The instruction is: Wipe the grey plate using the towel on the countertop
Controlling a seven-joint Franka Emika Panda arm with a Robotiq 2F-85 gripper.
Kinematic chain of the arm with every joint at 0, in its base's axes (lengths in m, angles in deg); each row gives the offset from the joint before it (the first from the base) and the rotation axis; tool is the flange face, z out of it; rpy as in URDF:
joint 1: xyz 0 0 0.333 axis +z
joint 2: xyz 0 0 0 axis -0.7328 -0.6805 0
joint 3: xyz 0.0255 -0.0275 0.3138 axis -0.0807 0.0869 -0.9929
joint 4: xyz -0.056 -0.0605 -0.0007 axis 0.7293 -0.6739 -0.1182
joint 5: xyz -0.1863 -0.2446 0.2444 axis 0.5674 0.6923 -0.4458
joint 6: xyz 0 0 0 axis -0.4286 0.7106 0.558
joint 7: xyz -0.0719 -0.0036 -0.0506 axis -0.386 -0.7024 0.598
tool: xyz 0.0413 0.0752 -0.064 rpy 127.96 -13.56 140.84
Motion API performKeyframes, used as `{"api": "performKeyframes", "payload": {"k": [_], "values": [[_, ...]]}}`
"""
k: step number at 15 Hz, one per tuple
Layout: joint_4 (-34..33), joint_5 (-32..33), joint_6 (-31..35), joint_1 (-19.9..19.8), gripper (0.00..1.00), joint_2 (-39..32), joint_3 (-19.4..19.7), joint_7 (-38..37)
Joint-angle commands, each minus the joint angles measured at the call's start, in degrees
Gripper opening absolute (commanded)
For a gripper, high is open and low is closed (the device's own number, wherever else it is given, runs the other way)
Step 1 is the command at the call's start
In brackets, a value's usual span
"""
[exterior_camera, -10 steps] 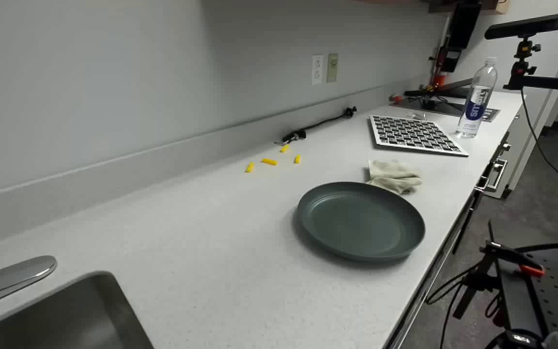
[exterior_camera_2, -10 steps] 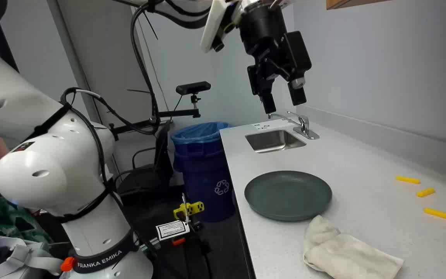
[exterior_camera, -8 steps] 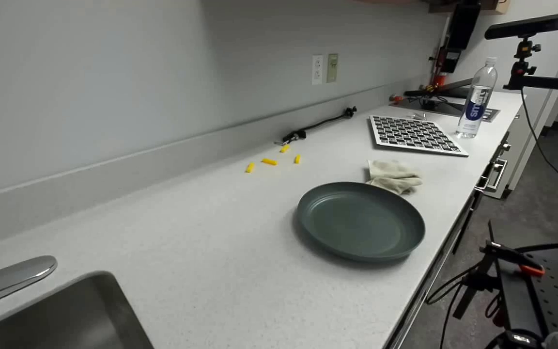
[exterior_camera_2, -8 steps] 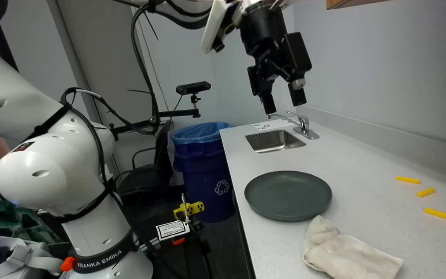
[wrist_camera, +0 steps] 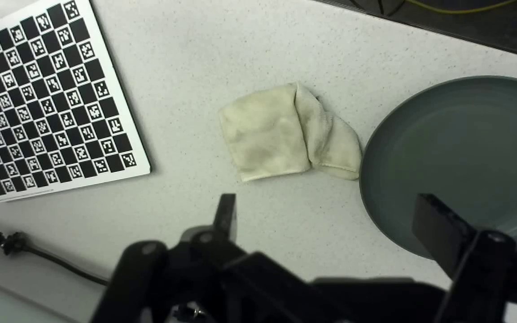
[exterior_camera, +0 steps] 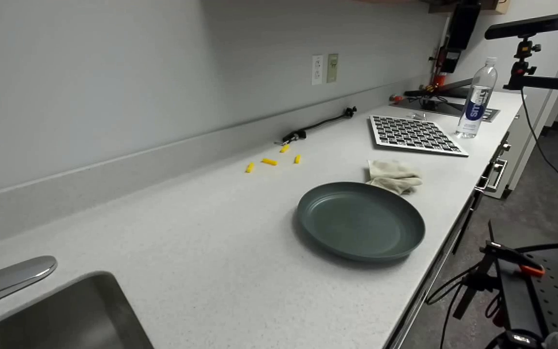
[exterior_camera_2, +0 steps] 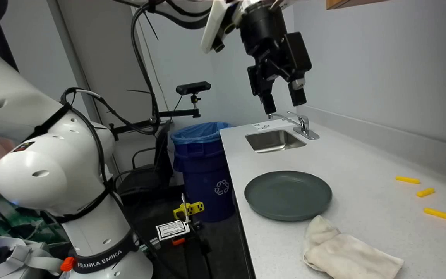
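The round grey plate [exterior_camera: 361, 220] lies on the white countertop [exterior_camera: 211, 252] in both exterior views [exterior_camera_2: 288, 195]. The cream towel [exterior_camera_2: 350, 252] lies folded and rumpled beside the plate, one end at its rim; it also shows in an exterior view [exterior_camera: 393, 177]. My gripper [exterior_camera_2: 283, 104] is open and empty, high above the counter with fingers pointing down. In the wrist view, the gripper [wrist_camera: 328, 211] has its fingers wide apart. The towel [wrist_camera: 267, 132] lies beyond them, and the right finger overlaps the plate [wrist_camera: 469, 157] in the picture.
A checkered board [exterior_camera: 414, 134] and a water bottle [exterior_camera: 476, 99] stand farther along the counter. Several yellow pieces [exterior_camera: 269, 161] and a black cable [exterior_camera: 325, 123] lie near the wall. A sink [exterior_camera_2: 275, 141] with a faucet [exterior_camera_2: 303, 126] is at the other end.
The arm, gripper, plate and towel show no visible movement. Only a person partly hidden behind the arm at the left edge of an exterior view has shifted slightly.
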Motion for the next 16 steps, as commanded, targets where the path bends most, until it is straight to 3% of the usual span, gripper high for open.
{"api": "performKeyframes", "payload": {"k": [1, 9, 16], "values": [[-0.2, 0.4, -0.3, 1.0, 1.00, 0.0, 0.8, -0.4], [-0.1, 0.2, -0.1, 1.1, 1.00, 0.0, 0.9, -0.2], [-0.2, -4.6, -0.8, 1.7, 1.00, -0.2, 1.3, -2.7]]}}
